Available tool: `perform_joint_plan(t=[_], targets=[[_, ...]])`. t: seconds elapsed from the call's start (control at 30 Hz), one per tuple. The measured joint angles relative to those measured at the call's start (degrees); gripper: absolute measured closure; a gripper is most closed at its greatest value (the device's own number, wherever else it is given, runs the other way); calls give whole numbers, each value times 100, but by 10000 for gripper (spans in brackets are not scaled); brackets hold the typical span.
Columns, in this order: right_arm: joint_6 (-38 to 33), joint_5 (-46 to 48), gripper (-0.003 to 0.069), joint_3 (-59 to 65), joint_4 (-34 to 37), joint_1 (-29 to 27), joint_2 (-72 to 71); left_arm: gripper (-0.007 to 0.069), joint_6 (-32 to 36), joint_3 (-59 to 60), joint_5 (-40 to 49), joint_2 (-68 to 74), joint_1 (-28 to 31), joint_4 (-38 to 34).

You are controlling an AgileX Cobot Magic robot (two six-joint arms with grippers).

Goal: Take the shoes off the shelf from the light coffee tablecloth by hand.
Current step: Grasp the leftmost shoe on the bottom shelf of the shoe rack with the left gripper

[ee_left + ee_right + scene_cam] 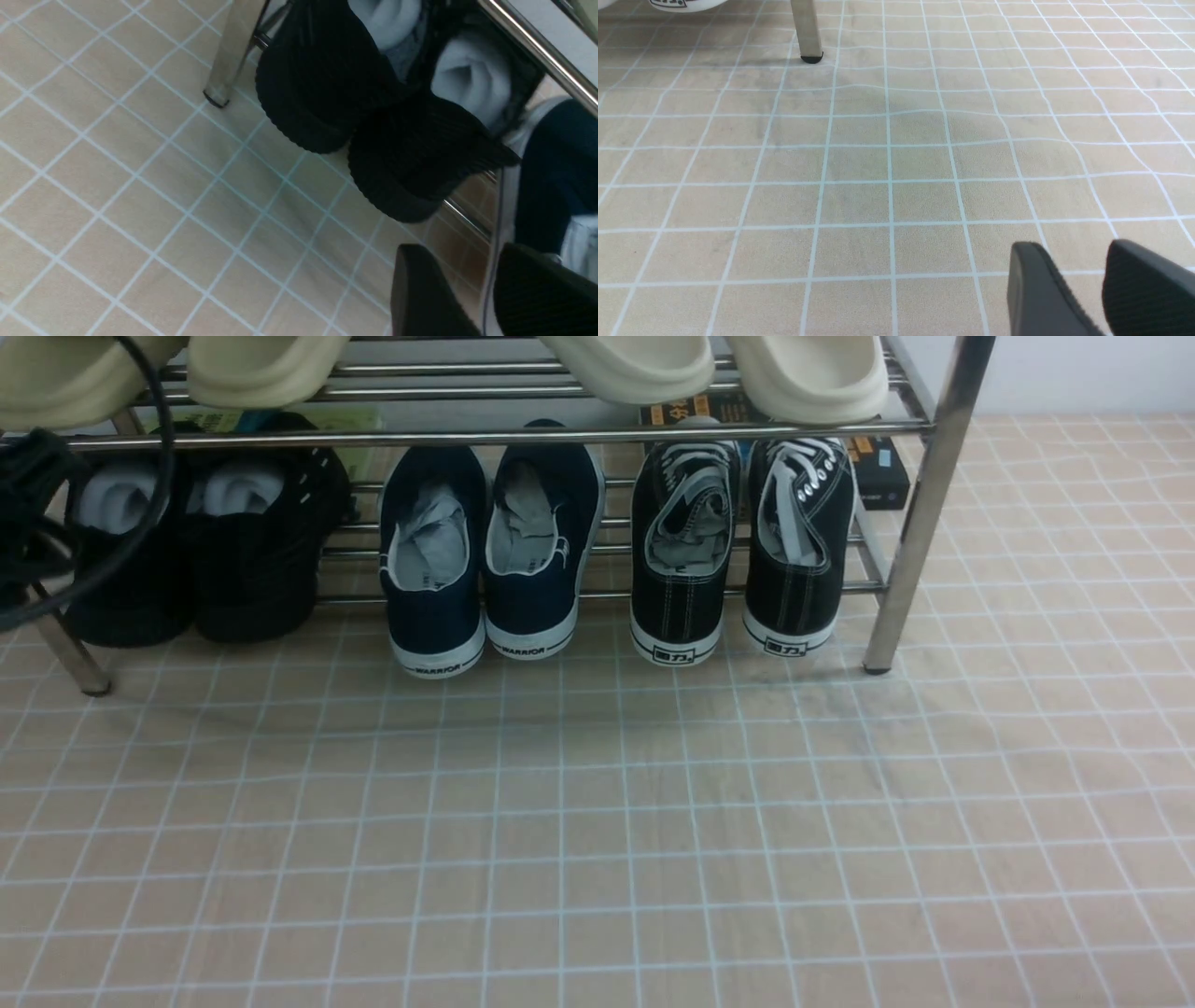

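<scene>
Left gripper (467, 270) hangs with its jaws apart and empty, just short of the black knit sneakers. The right gripper (1078, 261), likewise parted and holding nothing, hovers over bare cloth well apart from them.

The light coffee tablecloth (597, 821) covers the table, and the chrome shelf (920, 523) stands on it at the back. The sneakers (191, 569) sit side by side at the left end of its lower tier. Their long axes run front to back along the slant, with the rounded closed ends low and toward the robot and the stuffed openings higher up. Whether those near ends are toes I cannot tell.

The likely risks are these:
- The navy Warrior pair (485, 560) sits just beside, so a wide reach could snag it.
- Lifting too steeply could knock the front rail (467, 437).
- The dangling cable (170, 476) could catch.
- Soft knit may fold under a pinch and slip out.
</scene>
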Motion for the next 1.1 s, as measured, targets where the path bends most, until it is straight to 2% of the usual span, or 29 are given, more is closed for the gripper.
perform_joint_plan(t=[0.1, 0.17, 0.2, 0.27, 0.33, 0.4, 0.43, 0.57, 0.67, 0.77, 1.1], targets=[[0, 0, 421, 0, 0, 0, 0, 314, 38, -555, 546, 519, 323, -7], [0, 0, 421, 0, 0, 0, 0, 331, 329, -965, 980, 878, 733, -166], [0, 0, 421, 0, 0, 0, 0, 334, 368, -995, 1006, 904, 733, -166], [0, 0, 421, 0, 0, 0, 0, 382, 961, -1326, 1166, 1236, 1155, -781], [0, 0, 421, 0, 0, 0, 0, 397, 1260, -1438, 1133, 1420, 1268, -1145], [0, 0, 421, 0, 0, 0, 0, 395, 1627, -1529, 932, 1645, 1301, -1675], [0, 0, 421, 0, 0, 0, 0, 393, 1653, -1528, 906, 1667, 1301, -1721], [0, 0, 421, 0, 0, 0, 0, 319, 1923, -1546, 364, 2096, 1301, -2537], [0, 0, 421, 0, 0, 0, 0, 235, 1941, -1546, -170, 2363, 1301, -2775], [0, 0, 421, 0, 0, 0, 0, 190, 1941, -1552, -609, 2551, 1301, -3005], [0, 0, 421, 0, 0, 0, 0, 165, 1941, -1554, -1028, 3049, 1301, -3402]])
